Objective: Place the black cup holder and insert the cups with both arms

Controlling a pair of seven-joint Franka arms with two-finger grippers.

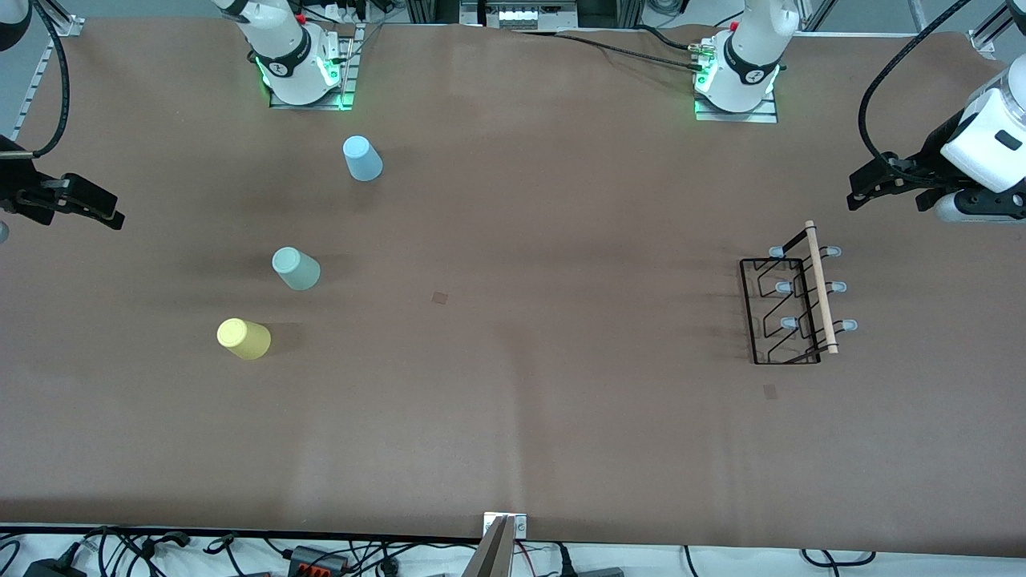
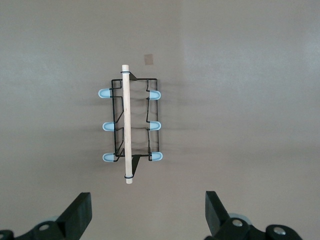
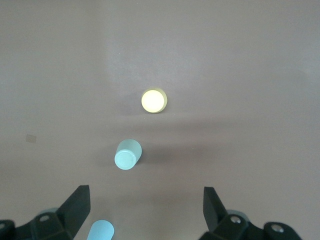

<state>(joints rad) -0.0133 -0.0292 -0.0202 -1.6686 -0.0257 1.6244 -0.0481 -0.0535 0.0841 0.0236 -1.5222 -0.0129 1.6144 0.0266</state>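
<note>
The black cup holder lies on the table toward the left arm's end, wooden rod on top. It also shows in the left wrist view. My left gripper hangs open and empty over the table beside it. Three cups stand apart toward the right arm's end: light blue, sage green, yellow. In the right wrist view the yellow cup, the green cup and the blue cup show. My right gripper is open and empty over that table end.
A brown cover spans the table. Two small dark square marks sit on it, one mid-table and one near the holder. The arm bases stand along the table's edge farthest from the camera. Cables and a metal bracket line the nearest edge.
</note>
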